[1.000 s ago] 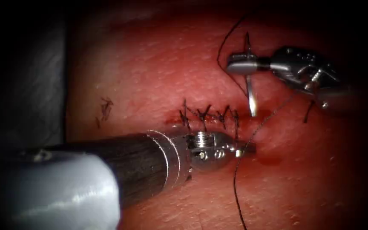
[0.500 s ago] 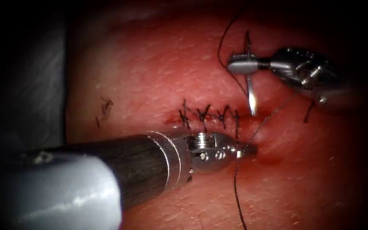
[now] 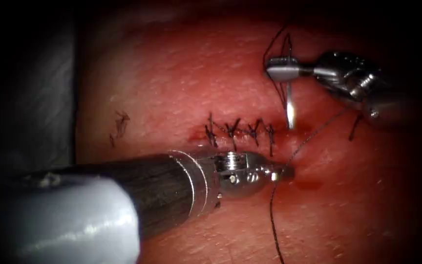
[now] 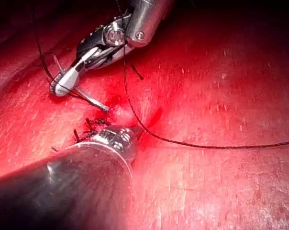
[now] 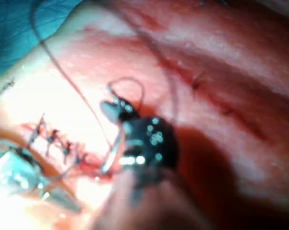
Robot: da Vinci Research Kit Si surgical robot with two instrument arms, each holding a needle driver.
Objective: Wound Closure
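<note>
Your right tool (image 3: 280, 69) is clenched on the needle (image 3: 289, 105); your left tool (image 3: 282, 171) pinches the thread (image 3: 313, 134).

The right jaws grip the needle near mid-curve, its tip hanging free just above the right end of the stitched cut (image 3: 240, 133), not in the tissue (image 3: 172, 78). The left jaws are closed on the thread just below the cut. Since a second ago the right tool has lifted and turned the needle, which looks shorter; the left has stayed put. Bare tissue lies open to the upper left.
</note>
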